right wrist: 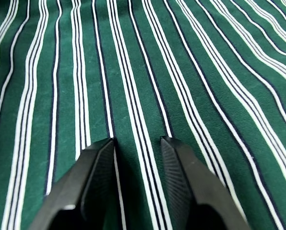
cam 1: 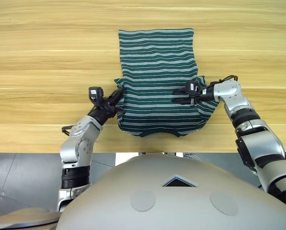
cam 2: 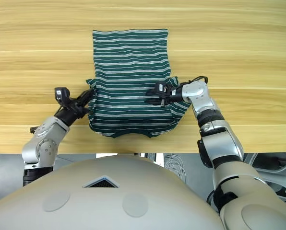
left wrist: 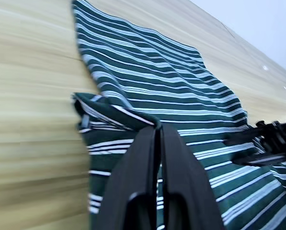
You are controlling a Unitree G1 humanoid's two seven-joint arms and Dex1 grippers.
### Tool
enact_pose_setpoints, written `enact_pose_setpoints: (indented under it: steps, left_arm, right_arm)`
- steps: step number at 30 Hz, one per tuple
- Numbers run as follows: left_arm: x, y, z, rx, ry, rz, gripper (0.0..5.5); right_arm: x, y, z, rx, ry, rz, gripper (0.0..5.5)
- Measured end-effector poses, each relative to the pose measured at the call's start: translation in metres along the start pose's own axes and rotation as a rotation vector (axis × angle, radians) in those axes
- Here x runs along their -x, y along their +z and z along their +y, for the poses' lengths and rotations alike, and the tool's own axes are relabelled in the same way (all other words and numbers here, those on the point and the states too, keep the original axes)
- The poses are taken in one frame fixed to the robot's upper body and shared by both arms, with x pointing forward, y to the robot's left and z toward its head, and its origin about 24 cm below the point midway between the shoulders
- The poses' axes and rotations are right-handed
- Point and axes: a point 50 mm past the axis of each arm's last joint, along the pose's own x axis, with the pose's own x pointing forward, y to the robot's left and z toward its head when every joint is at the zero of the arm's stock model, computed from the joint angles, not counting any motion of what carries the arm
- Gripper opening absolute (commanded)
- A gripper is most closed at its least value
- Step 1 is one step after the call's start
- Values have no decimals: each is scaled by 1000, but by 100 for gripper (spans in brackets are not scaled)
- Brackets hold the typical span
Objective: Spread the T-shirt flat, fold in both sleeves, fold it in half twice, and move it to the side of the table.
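A green T-shirt (cam 1: pixel 155 62) with thin white stripes lies on the wooden table (cam 1: pixel 47 57), hem at the far side, collar toward the near edge. At the shirt's left edge my left gripper (cam 1: pixel 118 104) is shut on the bunched left sleeve (left wrist: pixel 109 115), its fingers pressed together with a fold of fabric at their tips. Over the shirt's right half, pointing inward, my right gripper (cam 1: pixel 175 98) is open. Its two fingers stand apart just above the striped cloth (right wrist: pixel 143 57) with nothing between them. The right sleeve (cam 1: pixel 202 81) is crumpled beside its wrist.
Bare wood stretches wide to the left, right and far side of the shirt. The table's near edge (cam 1: pixel 37 152) runs just below the collar, with grey floor (cam 1: pixel 18 182) beyond it.
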Motion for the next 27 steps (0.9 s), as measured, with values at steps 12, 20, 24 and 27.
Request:
enact_pose_setpoints:
  steps: [12,20,24,27]
  left_arm:
    - [-24,-28,-36,-67,-152,156,2]
    - [-24,-40,-34,-143,-133,241,52]
    - [-22,-42,-40,-173,-159,258,111]
    - [-19,-38,-46,-209,-183,250,166]
  right_arm:
    - [-2,1,1,12,3,-2,179]
    - [-4,2,2,20,10,-7,179]
    - [-5,2,2,22,14,-8,179]
    - [-5,3,2,21,19,-9,179]
